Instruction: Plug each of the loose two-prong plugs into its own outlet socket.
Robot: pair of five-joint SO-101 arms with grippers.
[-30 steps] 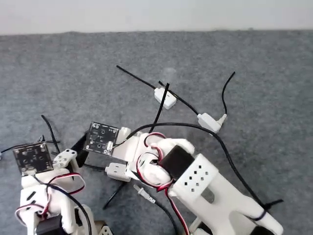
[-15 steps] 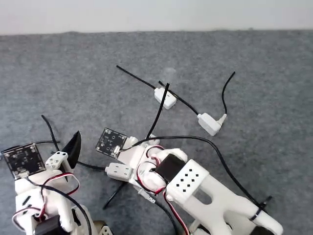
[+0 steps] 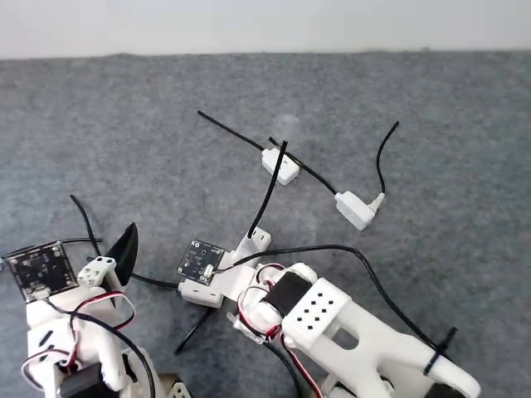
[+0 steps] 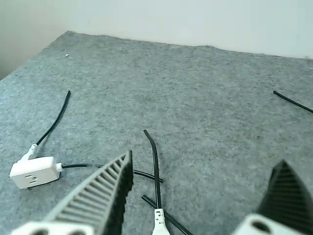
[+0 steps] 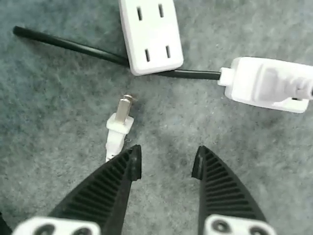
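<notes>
Grey felt-like matting [image 3: 99,133] covers the table. On it lies a white flat outlet block with two pairs of slots [image 5: 150,34]. In the high view this block [image 3: 196,293] sits partly under the right arm's wrist.

The right gripper [image 5: 166,159] hovers low over the matting just short of the block, its black ribbed fingers moderately apart and empty. Between it and the block lies a small white two-prong plug [image 5: 119,128], prongs aimed at the block, near it but not touching. A thin black cord [image 5: 63,43] passes under the block's edge and meets a second white outlet block, with a plug in it, just beside the block.

Well beyond the block, toward the wall, lie a white boxy socket [image 3: 280,166] and a white angled socket [image 3: 357,209], each on a black lead.

The left gripper [image 4: 205,164] hangs above the matting with its ribbed fingers spread wide, holding nothing. In the high view its black finger [image 3: 124,249] is some way from the block, on the side away from the right arm. Ahead of it lie a tiny white cord-end plug [image 4: 159,221] and a white single socket [image 4: 33,172]. I cannot tell where these sit relative to the block.
</notes>
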